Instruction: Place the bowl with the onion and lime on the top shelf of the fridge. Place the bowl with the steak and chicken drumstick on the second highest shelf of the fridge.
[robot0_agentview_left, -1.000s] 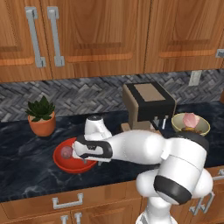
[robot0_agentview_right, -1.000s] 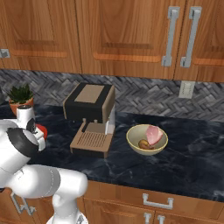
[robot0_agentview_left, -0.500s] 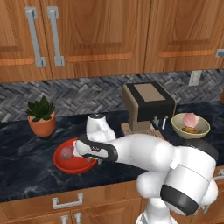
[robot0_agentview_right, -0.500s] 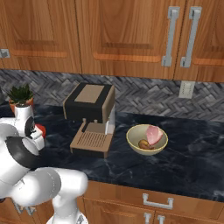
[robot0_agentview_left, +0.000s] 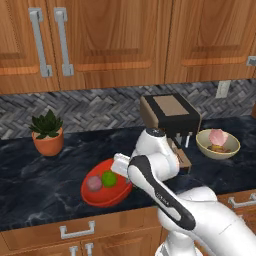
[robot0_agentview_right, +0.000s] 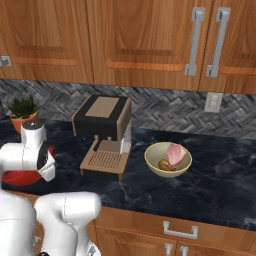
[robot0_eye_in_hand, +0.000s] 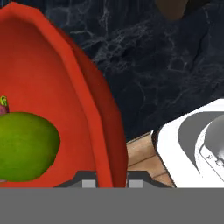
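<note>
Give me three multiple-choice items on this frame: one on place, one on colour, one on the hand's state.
1. Where does the small cream bowl holding the pink steak stand?
A. right of the brown coffee machine
B. beside the potted plant
C. in a cupboard

2. What colour is the round fruit beside the purplish onion?
A. yellow
B. green
C. white

3. The hand is:
A. wide open above the counter
B. shut on the rim of the wide glossy red-orange bowl
C. holding the plant

Key: A, seen in the right base view; B, a green lime; C no, B: the tips straddle the rim.
</note>
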